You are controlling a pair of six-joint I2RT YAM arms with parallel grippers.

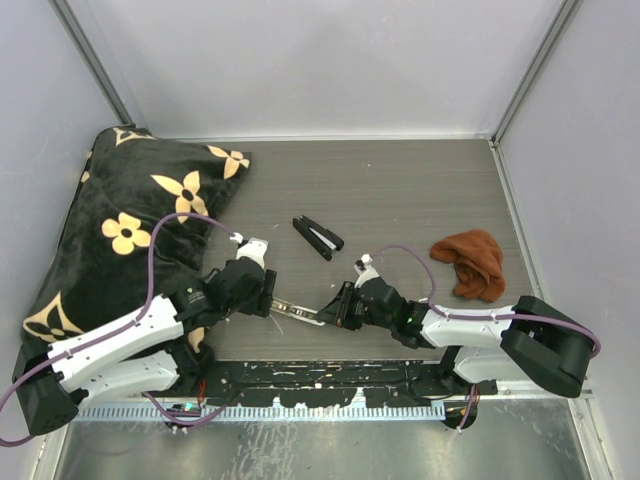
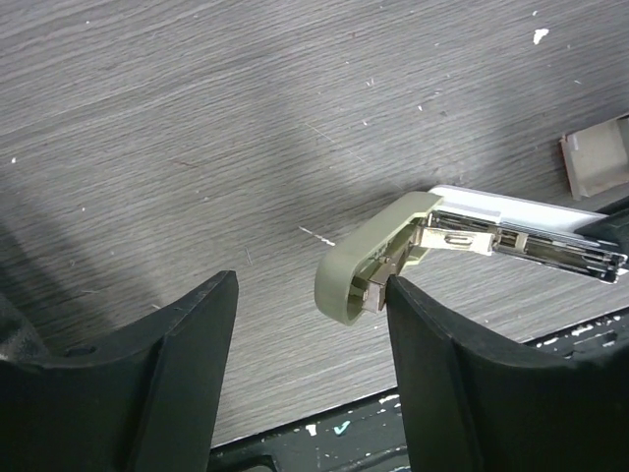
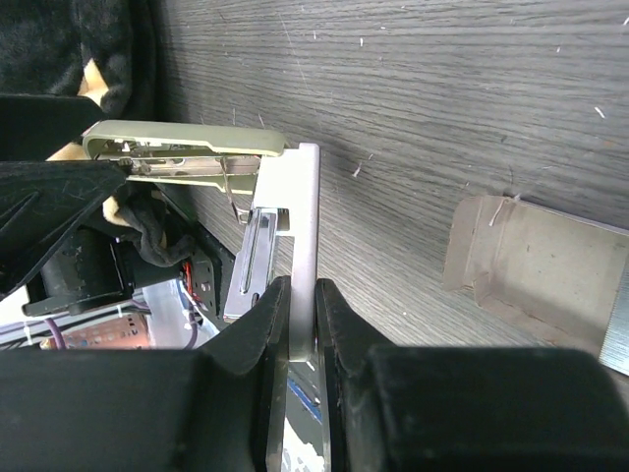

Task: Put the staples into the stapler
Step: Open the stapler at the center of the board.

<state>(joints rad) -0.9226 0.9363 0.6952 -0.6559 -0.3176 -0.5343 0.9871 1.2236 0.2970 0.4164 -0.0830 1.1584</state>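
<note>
The stapler hangs low over the table's near edge, between my two grippers. It is swung open: its cream-green top is folded away from its silver base, and the metal channel is bared. My right gripper is shut on the edge of the silver base. My left gripper stands open, and the top's rounded green end lies just off its right fingertip. An open cardboard box with a grey block of staples in it lies on the table beside the right gripper.
A black oblong tool with a pale strip lies mid-table. A crumpled brown cloth sits to the right. A black flowered cushion fills the left side. Grey walls close in the table on three sides.
</note>
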